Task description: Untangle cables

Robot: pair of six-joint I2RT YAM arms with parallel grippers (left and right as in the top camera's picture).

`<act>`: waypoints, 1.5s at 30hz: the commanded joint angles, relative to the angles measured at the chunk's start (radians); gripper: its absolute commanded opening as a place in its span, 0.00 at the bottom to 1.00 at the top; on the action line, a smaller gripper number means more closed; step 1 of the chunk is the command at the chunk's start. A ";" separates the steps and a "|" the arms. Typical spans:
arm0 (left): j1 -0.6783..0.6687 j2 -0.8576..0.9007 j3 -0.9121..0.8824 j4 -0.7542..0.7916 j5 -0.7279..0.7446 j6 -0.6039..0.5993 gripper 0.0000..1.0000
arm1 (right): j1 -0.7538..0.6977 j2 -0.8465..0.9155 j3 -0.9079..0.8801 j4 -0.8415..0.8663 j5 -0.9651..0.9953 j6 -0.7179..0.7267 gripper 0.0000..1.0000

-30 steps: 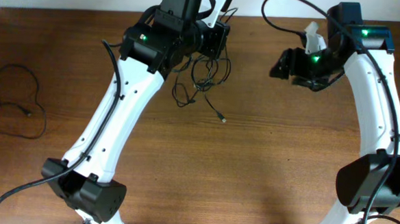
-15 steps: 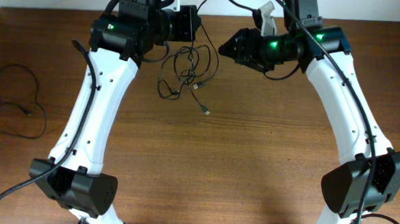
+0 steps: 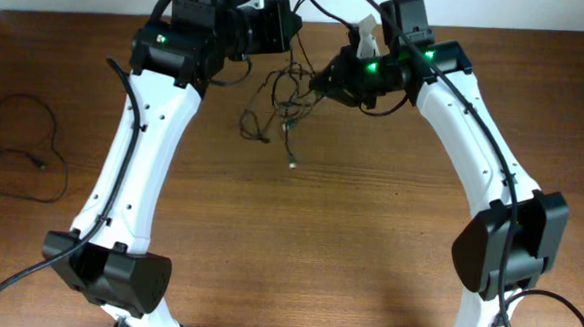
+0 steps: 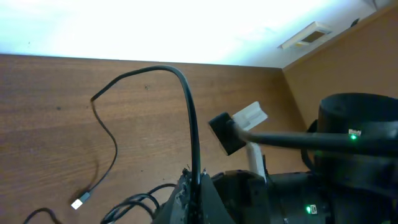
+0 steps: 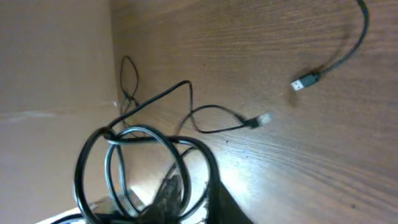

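Note:
The cables (image 3: 276, 93) are thin black cords hanging in a loose tangle between my two grippers above the far middle of the table, with one plug (image 3: 292, 165) dangling lowest. My left gripper (image 3: 284, 31) is shut on one strand. In the left wrist view that strand (image 4: 193, 124) rises from the closed left gripper (image 4: 198, 186), arches left and ends in a light plug (image 4: 78, 203). My right gripper (image 3: 321, 82) is closed into the right side of the tangle. In the right wrist view several loops (image 5: 93, 149) ring the right gripper (image 5: 193, 199), and two plugs (image 5: 265, 117) (image 5: 300, 83) hang beyond.
A separate black cord (image 3: 42, 162) lies in a loose loop on the wooden table at the far left. A pale wall runs along the table's far edge, close behind both grippers. The right arm (image 4: 354, 137) fills the right of the left wrist view.
My right gripper has swung left into the tangle and closed. The left arm shifted left earlier and is still moving. The cords have drawn up and toward the right gripper.

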 commanded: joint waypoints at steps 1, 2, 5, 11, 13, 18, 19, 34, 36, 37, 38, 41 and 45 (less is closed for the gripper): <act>0.053 -0.022 0.017 0.006 0.017 -0.014 0.00 | 0.006 0.013 0.002 -0.008 0.056 -0.041 0.04; 0.071 -0.022 0.017 0.006 0.016 -0.014 0.00 | 0.004 0.013 0.002 -0.011 0.057 -0.055 0.04; 0.168 -0.022 0.017 0.006 0.006 -0.013 0.00 | -0.019 0.011 0.002 -0.088 0.113 -0.113 0.04; 0.303 -0.022 0.018 -0.006 0.005 0.027 0.00 | -0.068 0.011 0.002 -0.265 0.286 -0.215 0.04; 0.326 -0.022 0.018 -0.010 -0.003 0.066 0.00 | -0.086 0.011 0.002 -0.304 0.324 -0.239 0.04; 0.332 -0.022 0.017 -0.033 -0.098 0.071 0.00 | -0.140 0.011 0.002 -0.373 0.384 -0.291 0.04; 0.332 -0.022 0.017 -0.033 -0.110 0.071 0.00 | -0.152 0.011 0.002 -0.394 0.403 -0.304 0.04; 0.327 -0.020 0.017 -0.111 -0.109 0.101 0.00 | -0.155 0.013 -0.001 -0.473 0.542 -0.338 0.04; 0.308 -0.008 0.007 -0.161 -0.029 0.174 0.00 | -0.127 0.013 -0.001 -0.455 0.525 -0.338 0.04; 0.289 0.003 -0.006 -0.191 -0.002 0.214 0.00 | -0.110 0.013 -0.001 -0.450 0.524 -0.338 0.04; 0.272 0.015 -0.017 -0.217 0.003 0.250 0.00 | -0.096 0.013 -0.001 -0.448 0.521 -0.338 0.04; 0.225 0.056 -0.035 -0.275 0.103 0.467 0.00 | -0.057 0.013 -0.001 -0.447 0.517 -0.338 0.04; 0.205 0.066 -0.035 -0.259 0.304 0.695 0.00 | -0.045 0.015 -0.001 -0.442 0.482 -0.333 0.04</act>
